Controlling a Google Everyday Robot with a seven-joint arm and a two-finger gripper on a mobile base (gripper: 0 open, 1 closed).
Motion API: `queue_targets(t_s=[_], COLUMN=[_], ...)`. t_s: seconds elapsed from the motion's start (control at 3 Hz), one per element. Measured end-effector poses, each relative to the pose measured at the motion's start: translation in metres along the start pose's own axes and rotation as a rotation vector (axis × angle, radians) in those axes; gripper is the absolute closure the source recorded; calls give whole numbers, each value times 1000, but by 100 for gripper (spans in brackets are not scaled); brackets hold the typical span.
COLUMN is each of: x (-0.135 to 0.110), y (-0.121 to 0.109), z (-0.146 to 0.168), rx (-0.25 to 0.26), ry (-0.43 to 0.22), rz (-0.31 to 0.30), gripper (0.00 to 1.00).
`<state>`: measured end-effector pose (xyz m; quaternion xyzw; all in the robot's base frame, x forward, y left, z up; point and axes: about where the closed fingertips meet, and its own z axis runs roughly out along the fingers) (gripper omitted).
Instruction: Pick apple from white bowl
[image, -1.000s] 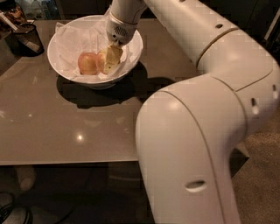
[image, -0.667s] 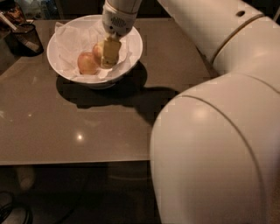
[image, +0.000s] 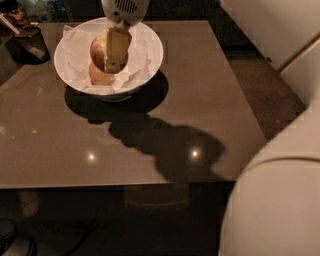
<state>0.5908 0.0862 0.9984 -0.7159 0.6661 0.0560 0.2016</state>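
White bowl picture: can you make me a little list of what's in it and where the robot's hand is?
gripper: hanging over the white bowl, right up against one apple
apple: yellowish, partly hidden behind the gripper
second apple: lower down, lying on the paper
white bowl: on the table, far left part
paper: crumpled, white, lining the bowl
dark cup: left of the bowl, not touching it
table: brown and shiny
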Motion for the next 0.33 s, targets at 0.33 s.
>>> queue_targets(t_s=[0.33], x=[-2], y=[2], z=[-6], rx=[11], ry=[-7], rz=[-4], gripper=[100])
